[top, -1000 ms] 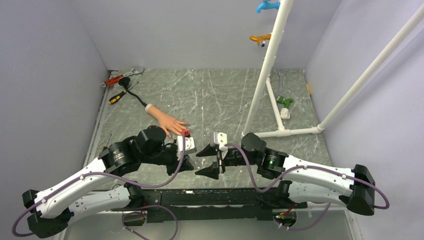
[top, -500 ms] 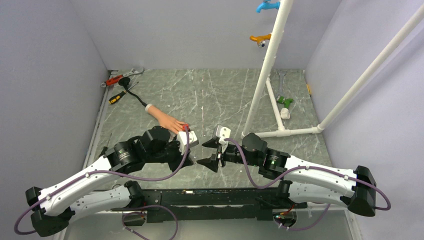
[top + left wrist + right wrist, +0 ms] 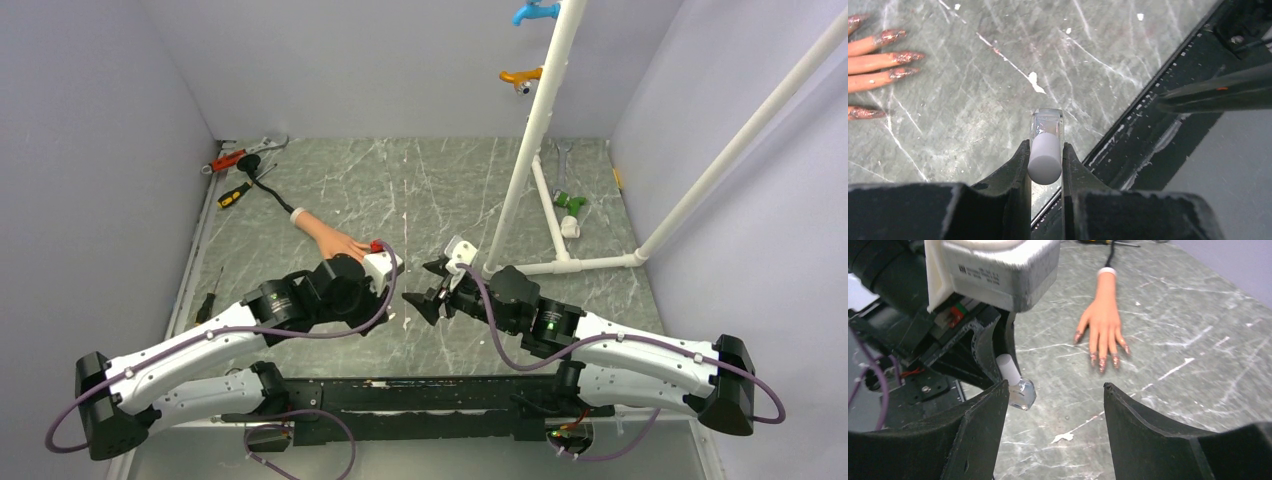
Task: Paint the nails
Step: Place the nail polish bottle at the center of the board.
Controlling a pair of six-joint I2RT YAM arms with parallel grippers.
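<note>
Nails (image 3: 907,56) of the mannequin hand (image 3: 333,240), lying on the grey surface (image 3: 430,190), show reddish glitter. The left hand (image 3: 1045,155) clamps a small clear bottle (image 3: 1046,125), cap still on. The right hand (image 3: 1055,387) gapes wide and empty nearby. Uncapping and brushing apparently remain.

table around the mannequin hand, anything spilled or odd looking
Yes: small white flecks dot the table, the largest splotch just beyond the bottle held by the left gripper. They look like dried drips or chips, not fresh liquid.
</note>
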